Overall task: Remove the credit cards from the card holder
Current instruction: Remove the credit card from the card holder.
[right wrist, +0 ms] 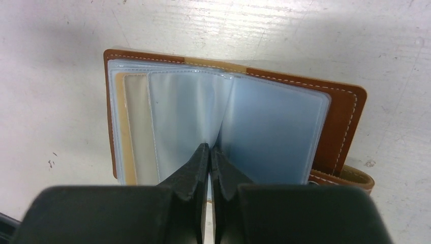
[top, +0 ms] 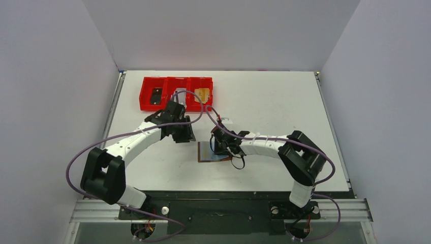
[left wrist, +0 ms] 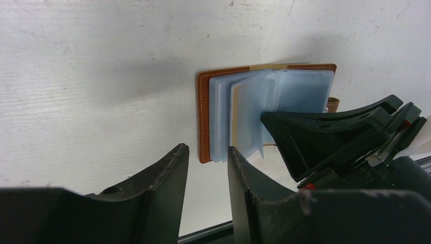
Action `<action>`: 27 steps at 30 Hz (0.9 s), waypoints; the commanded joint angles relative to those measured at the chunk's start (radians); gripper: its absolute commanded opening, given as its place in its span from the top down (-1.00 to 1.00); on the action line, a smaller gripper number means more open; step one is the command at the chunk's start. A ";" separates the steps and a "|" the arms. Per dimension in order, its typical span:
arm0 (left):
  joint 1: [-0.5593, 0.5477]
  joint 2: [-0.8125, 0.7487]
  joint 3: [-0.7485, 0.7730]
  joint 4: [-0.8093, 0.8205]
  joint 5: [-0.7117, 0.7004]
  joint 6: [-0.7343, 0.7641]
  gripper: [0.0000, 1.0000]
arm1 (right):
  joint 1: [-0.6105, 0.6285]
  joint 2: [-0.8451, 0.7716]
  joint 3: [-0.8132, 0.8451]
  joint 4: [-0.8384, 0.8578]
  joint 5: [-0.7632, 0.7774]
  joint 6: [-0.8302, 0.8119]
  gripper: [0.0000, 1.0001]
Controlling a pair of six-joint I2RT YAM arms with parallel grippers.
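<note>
Wrist views, unlike overhead, show right tool (right wrist: 209, 148) closed at card holder (right wrist: 345, 117) sleeves (right wrist: 188, 117), left tool (left wrist: 206, 152) slightly parted

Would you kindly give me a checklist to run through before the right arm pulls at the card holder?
1. Card holder lies open on the table: ok.
2. Right gripper shut at the fold of the clear sleeves: ok.
3. A credit card caught in its grip: cannot tell.
4. Left gripper bracing the holder: not ok; it is open beside it, gripping nothing.
5. Free compartment in the red tray: cannot tell; the left arm covers part.
</note>
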 commanded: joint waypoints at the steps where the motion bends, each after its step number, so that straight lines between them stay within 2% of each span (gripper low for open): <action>1: -0.027 0.035 0.003 0.076 0.039 -0.030 0.40 | -0.031 -0.021 -0.070 0.032 -0.041 -0.012 1.00; 9: -0.090 0.110 0.015 0.114 0.043 -0.059 0.63 | -0.070 -0.023 -0.142 0.155 -0.166 0.000 1.00; 27: -0.157 0.195 0.027 0.142 0.023 -0.087 0.97 | -0.095 -0.025 -0.191 0.214 -0.202 0.007 1.00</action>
